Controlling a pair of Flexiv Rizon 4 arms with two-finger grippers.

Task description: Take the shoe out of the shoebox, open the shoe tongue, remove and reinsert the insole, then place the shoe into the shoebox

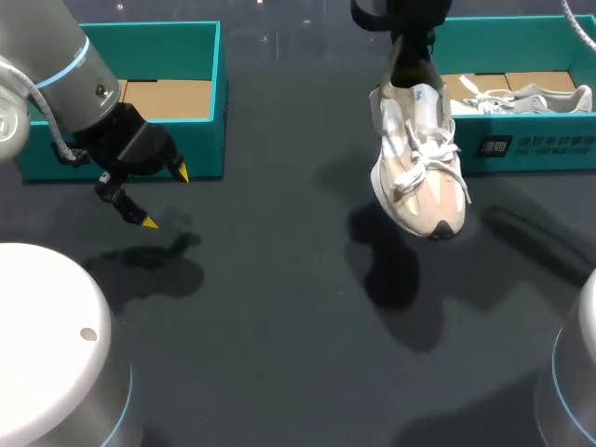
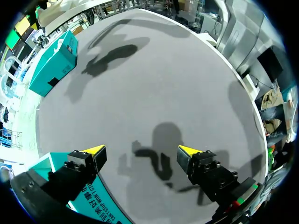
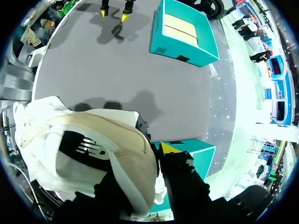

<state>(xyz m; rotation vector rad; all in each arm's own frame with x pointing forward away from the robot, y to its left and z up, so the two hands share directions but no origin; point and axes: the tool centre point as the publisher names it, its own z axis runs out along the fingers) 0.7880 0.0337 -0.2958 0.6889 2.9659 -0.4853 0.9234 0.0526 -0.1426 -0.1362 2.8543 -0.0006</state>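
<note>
Right gripper (image 3: 150, 150) is pinching the shoe (image 1: 416, 158) at the heel, toe hanging down above the table (image 1: 279, 307), just in front of the right shoebox (image 1: 531, 146). Only one yellow tip shows, so the bite is possibly shallow. Left gripper (image 1: 166, 196) is hovering wide open and empty; the dangling shoe is risking swinging loose and dropping.

Dark grey table (image 1: 279, 307) is carrying two open teal boxes. Both are sitting directly on its surface along the far edge, well apart. Left teal box (image 1: 200, 140) is standing at far left, its brown cardboard floor showing. Right teal box (image 1: 531, 154) is standing at far right, its printed side wall facing the robot. Shadows are falling on the surface between them.
</note>
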